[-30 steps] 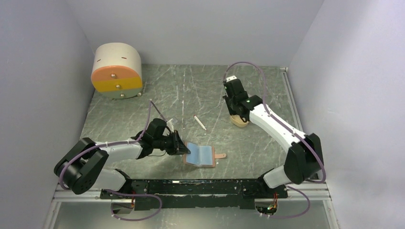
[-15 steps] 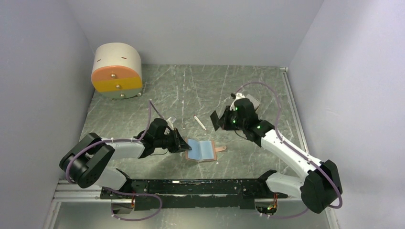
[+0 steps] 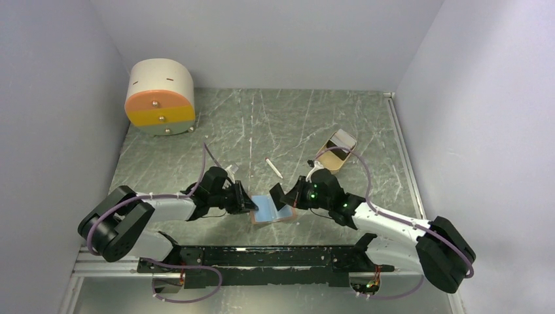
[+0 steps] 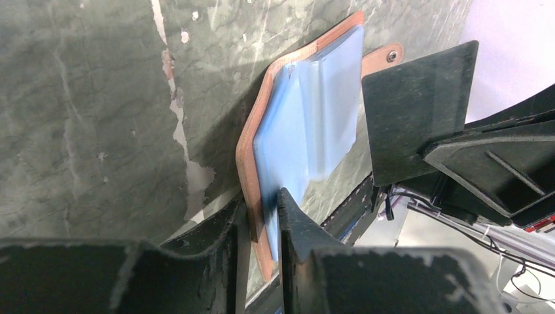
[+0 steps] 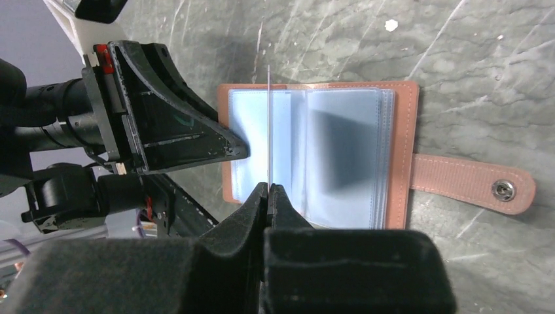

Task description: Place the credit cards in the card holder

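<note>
The card holder (image 3: pixel 273 210) is brown leather with clear blue sleeves and lies open near the front edge. It also shows in the left wrist view (image 4: pixel 307 124) and the right wrist view (image 5: pixel 340 157). My left gripper (image 3: pixel 249 204) (image 4: pixel 262 199) is slightly open around the holder's left cover edge. My right gripper (image 3: pixel 289 195) (image 5: pixel 269 186) is shut on a black credit card (image 3: pixel 278 195) (image 4: pixel 412 111). It holds the card on edge (image 5: pixel 269 124) just above the open sleeves. More credit cards (image 3: pixel 338 149) lie stacked at the back right.
A thin white pen-like stick (image 3: pixel 274 168) lies on the table just behind the holder. A round cream and orange drawer box (image 3: pixel 160 97) stands at the back left. The holder's strap with a snap (image 5: pixel 471 183) points right.
My right arm has swung from the card stack at the back right down to the holder, carrying the black card. My left gripper has loosened its hold on the holder's edge.
</note>
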Available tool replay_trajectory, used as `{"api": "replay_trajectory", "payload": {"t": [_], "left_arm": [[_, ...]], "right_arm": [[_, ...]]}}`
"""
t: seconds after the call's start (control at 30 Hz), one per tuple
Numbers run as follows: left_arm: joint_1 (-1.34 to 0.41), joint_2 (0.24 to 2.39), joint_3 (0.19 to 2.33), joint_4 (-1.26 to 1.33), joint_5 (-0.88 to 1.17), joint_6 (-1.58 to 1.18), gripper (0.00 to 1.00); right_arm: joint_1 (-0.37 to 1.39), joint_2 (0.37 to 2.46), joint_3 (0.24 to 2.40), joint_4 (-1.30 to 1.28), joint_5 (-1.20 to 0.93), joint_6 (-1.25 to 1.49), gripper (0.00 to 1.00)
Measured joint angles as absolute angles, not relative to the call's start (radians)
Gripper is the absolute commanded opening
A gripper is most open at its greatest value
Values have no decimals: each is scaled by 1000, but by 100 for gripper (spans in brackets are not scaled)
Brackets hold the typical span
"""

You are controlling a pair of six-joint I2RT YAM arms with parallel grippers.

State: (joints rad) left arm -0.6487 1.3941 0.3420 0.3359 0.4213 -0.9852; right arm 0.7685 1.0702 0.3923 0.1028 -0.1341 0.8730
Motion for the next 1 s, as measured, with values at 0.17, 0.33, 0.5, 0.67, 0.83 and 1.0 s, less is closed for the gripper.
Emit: {"api": "replay_trajectory", "payload": {"t": [0.17,0.33,0.5,0.67,0.83,1.0], "left_arm": [[-649,1378,328,324,412,-971,25],[-649,1377,326,319,411,-961,23],[-649,1377,326,319,411,-956,25],[-649,1377,319,321,411,-953,23],[-649,1382,317,321,411,-952,23],[-649,1393,317,322,411,-949,21]], "right_arm": [[789,1103,362,192,-134,911,0],[798,1148,334,263,-133,920,3],[799,1210,294,343,-138,918,6],[800,1268,263,427,-147,917,11],[803,1304,258,465,-155,908,26],[808,1306,263,447,-173,871,36]]}}
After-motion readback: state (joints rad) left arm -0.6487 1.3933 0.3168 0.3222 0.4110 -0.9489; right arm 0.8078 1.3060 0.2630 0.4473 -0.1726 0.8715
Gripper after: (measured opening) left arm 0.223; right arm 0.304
